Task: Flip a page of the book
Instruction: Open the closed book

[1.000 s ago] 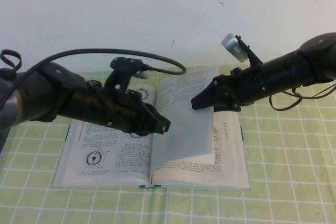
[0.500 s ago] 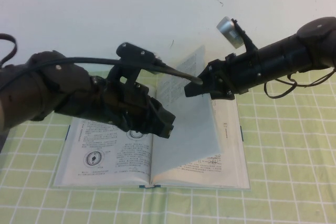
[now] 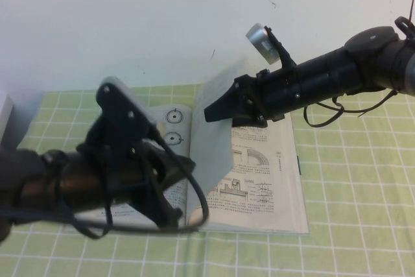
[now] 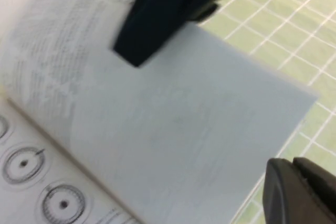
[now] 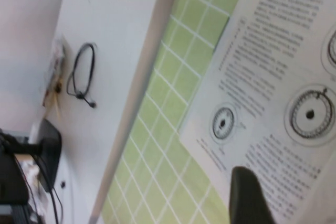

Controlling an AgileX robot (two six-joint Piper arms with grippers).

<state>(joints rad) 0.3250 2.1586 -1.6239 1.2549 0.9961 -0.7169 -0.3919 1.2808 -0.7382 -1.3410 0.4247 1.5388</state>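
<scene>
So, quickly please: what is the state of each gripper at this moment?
Left gripper: high over the book near its spine, holding nothing visible; fingers cannot be told.
Right gripper: closed on the page, lifting it upright.

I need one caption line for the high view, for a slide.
Right gripper lifts the page upright over the open book; left gripper hovers near its front edge.

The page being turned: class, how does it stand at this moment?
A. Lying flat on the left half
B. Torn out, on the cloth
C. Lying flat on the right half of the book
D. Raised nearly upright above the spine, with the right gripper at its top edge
D: the page stands up over the book, the right gripper at its upper edge; the left gripper is high over the left half.
</scene>
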